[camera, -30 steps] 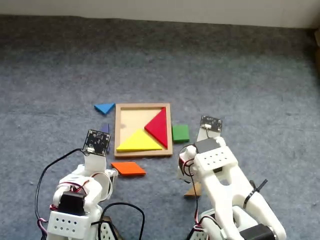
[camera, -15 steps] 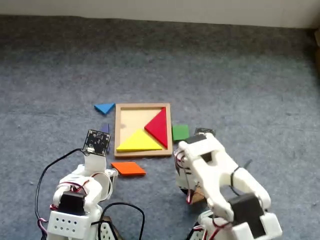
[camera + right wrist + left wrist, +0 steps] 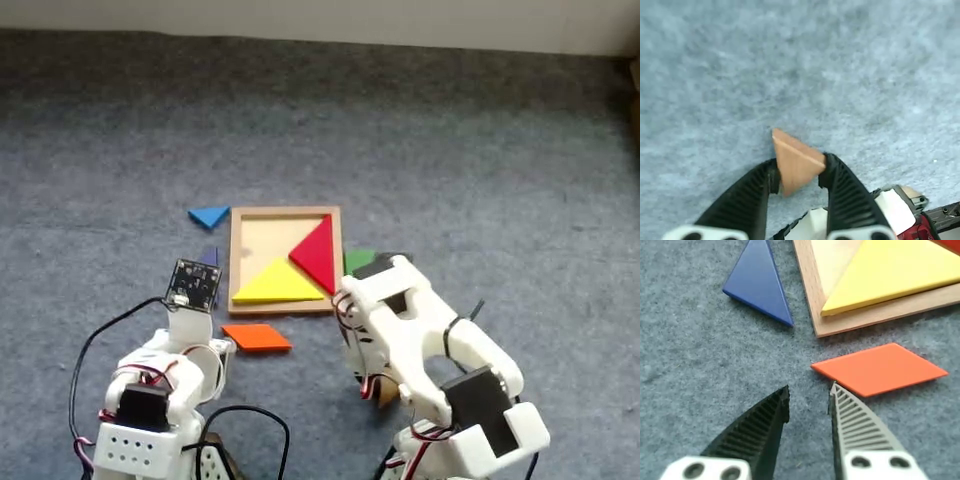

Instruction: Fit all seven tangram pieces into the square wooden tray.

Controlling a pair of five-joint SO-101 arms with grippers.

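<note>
The square wooden tray (image 3: pixel 286 211) holds a red triangle (image 3: pixel 316 255) and a yellow triangle (image 3: pixel 275 284). My right gripper (image 3: pixel 800 170) is folded back near its own base, shut on a light brown triangle (image 3: pixel 796 161) that peeks out under the arm (image 3: pixel 384 394). Beside the tip of the orange parallelogram (image 3: pixel 880 369), my left gripper (image 3: pixel 809 390) hangs open over bare carpet. A dark blue triangle (image 3: pixel 760 282) lies by the tray's rim (image 3: pixel 875 317). Near the tray's far left corner is a light blue triangle (image 3: pixel 208 215). The green square (image 3: pixel 355 259) is half hidden by the right arm.
Grey carpet covers the whole table, with wide free room beyond the tray. The right arm's white body (image 3: pixel 430 340) stands over the ground right of the tray. Cables (image 3: pixel 250 415) trail by the left arm's base.
The right arm has folded back and swung left toward its base, down over the brown triangle, and now covers part of the green square. The left arm has not moved.
</note>
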